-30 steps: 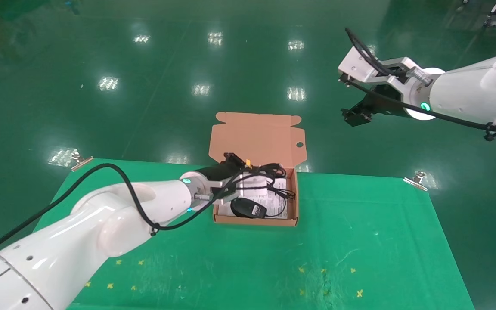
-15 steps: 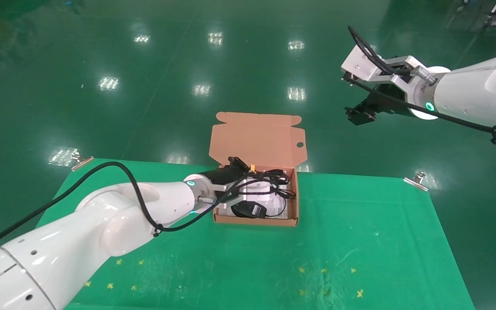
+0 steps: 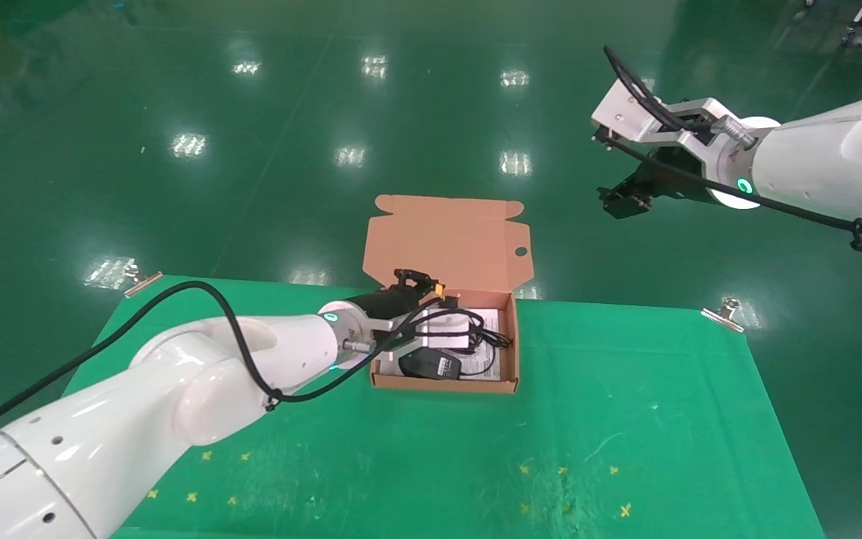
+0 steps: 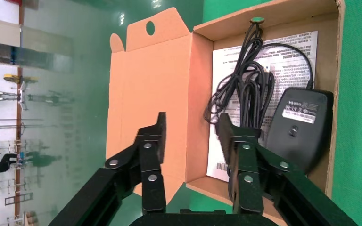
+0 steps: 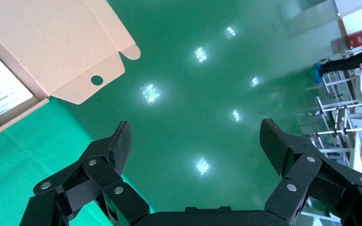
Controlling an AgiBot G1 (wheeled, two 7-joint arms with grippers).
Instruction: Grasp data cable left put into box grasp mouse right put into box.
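Cable (image 4: pixel 245 80) and mouse (image 4: pixel 298 129) both lay in the box (image 3: pixel 442 383)
Left gripper (image 4: pixel 191 136) hung released, empty, over the box's back-left corner; lifting carelessly, a finger (image 4: pixel 233 141) might snag loops; right gripper (image 5: pixel 195 141) parked wide apart.

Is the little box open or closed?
Open. The box's flap lid stands up behind it, and you can see the mouse and the data cable lying inside on the white sheet.

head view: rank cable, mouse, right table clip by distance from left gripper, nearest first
From the left gripper, open at the box's back-left corner:
1. Cable: in the box, just beside the gripper.
2. Mouse: box's near side, only slightly farther.
3. Right clip: table's far right corner.
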